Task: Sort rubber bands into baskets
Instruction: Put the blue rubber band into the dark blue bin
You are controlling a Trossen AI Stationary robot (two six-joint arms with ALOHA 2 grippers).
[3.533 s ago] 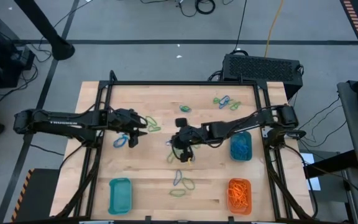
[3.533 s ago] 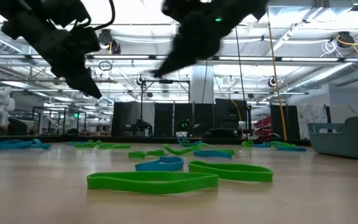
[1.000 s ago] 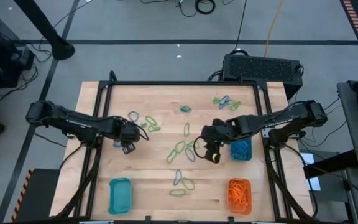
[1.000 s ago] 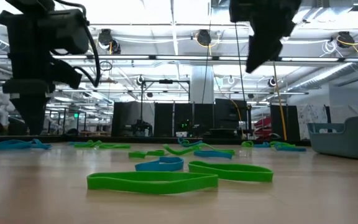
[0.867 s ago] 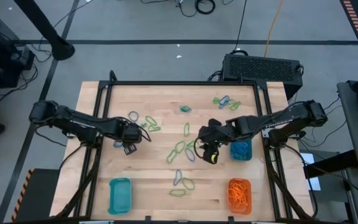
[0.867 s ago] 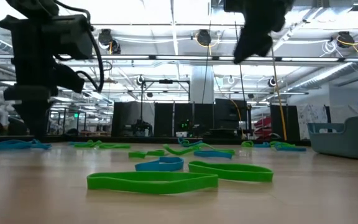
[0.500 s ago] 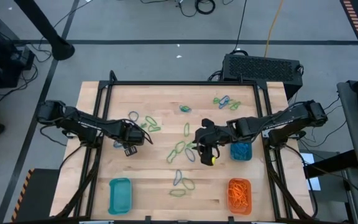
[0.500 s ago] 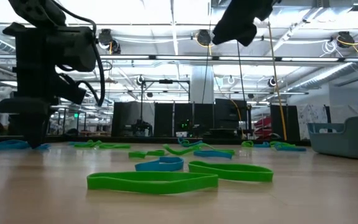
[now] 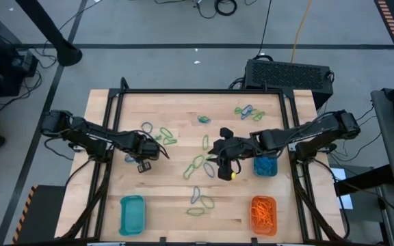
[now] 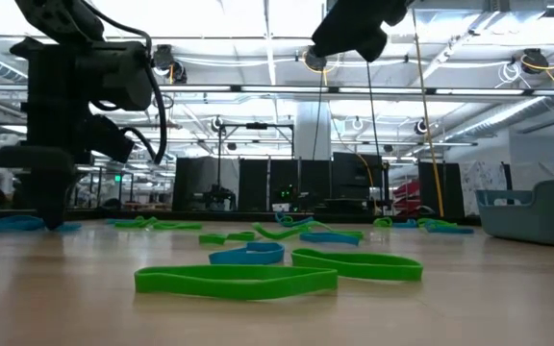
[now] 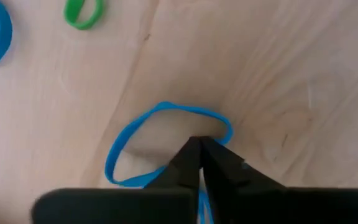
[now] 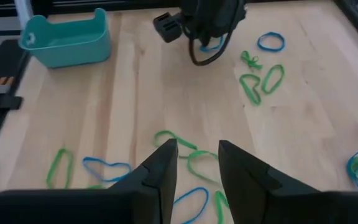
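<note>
On the table's left half I see the left gripper (image 11: 199, 148) pinched together on a blue rubber band (image 11: 143, 124) lying flat; right gripper (image 12: 194, 163) hovers mid-table, fingers apart, empty.

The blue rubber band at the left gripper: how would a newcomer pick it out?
On the wooden table, follow the left arm to its gripper, low on the left half. The blue rubber band lies there, the only one pinched between shut fingers.
</note>
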